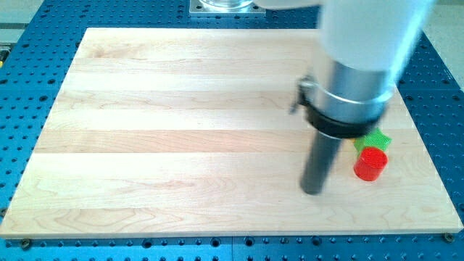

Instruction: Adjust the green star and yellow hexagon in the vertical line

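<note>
Two blocks were clearly visible on the wooden board (181, 145) at this moment: a red cylinder (370, 164) and a green block (376, 140). Take the red cylinder as your reference.

1. The green block sat directly on the view's top side of the red cylinder, touching it or very nearly so. Most of it was visible beside the arm's metal collar (348, 109), so you could confirm its star shape.
2. The yellow hexagon showed only as a small sliver at the collar's edge; the rest of it was concealed behind the arm.
3. Your rod (320, 161) stood upright to the view's left of the red cylinder. Its tip (312, 190) rested on the board near the cylinder, slightly toward the view's bottom from it, with bare wood between the two. The tip touched neither block.
4. Your arm carried no gripper, so nothing was clamped or grasped; the rod was simply free of both blocks.
5. The board lay on a blue perforated table (29, 87), which surrounded it on all sides of the reference cylinder.
</note>
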